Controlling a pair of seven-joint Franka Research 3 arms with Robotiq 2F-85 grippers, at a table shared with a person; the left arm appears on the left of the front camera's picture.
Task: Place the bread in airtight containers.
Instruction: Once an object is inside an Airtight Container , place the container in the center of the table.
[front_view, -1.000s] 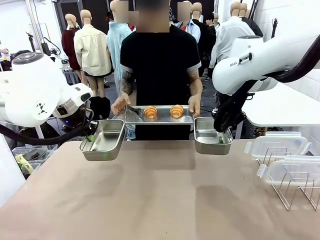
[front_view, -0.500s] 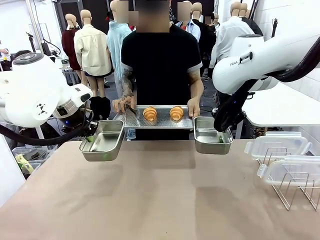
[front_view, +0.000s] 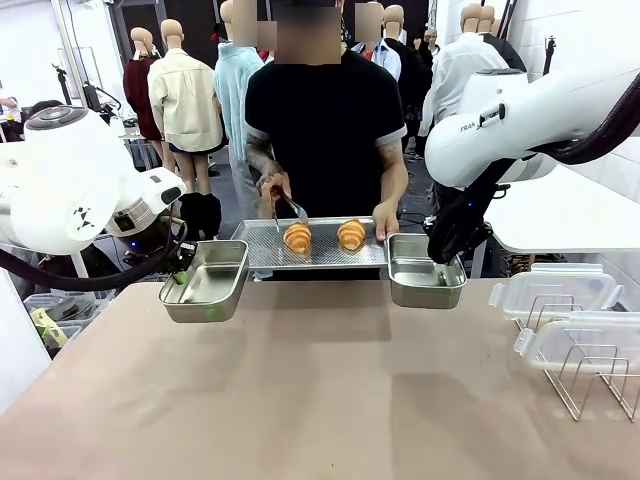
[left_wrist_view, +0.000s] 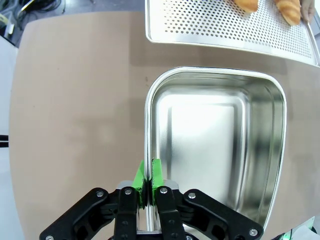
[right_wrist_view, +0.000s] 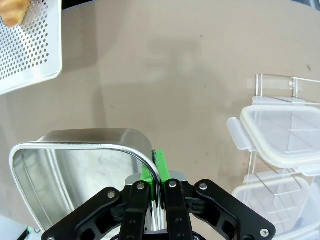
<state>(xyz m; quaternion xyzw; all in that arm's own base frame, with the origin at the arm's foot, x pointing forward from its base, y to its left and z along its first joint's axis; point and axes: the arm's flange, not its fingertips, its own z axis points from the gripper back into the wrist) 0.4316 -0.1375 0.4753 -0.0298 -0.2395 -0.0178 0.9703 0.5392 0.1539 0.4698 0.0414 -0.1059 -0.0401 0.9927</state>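
At the far edge of the desk (front_view: 320, 400), the left gripper (front_view: 181, 276) is clamped tight on the rim at the left side of the left pan (front_view: 210, 285), its green pads pinching the thin steel wall. The right gripper (front_view: 441, 276) is closed the same way on the rim at the right side of the right pan (front_view: 418, 275).

Between the two pans and slightly farther off we see the perforated tray (front_view: 262, 245). On it the left croissant (front_view: 297, 237) and the right croissant (front_view: 351, 234) lie side by side and apart, touching no pan or gripper. The left croissant lies right of and beyond the left pan. The right croissant lies just left of and beyond the right pan.

In the left wrist view the left pan's long axis runs away from the gripper toward the tray, and the tray's runs left to right. The croissants' long axes point roughly front to back.

Both croissants are golden brown with curved ridges, and both pans are shiny steel with rounded corners.

The person's hand (front_view: 274, 186) holds tongs (front_view: 293, 208) just above the left croissant, and the other hand (front_view: 384, 218) grips the tray's right end. Right of the right pan, two clear lids (front_view: 555, 290) sit at a wire rack (front_view: 590, 385).
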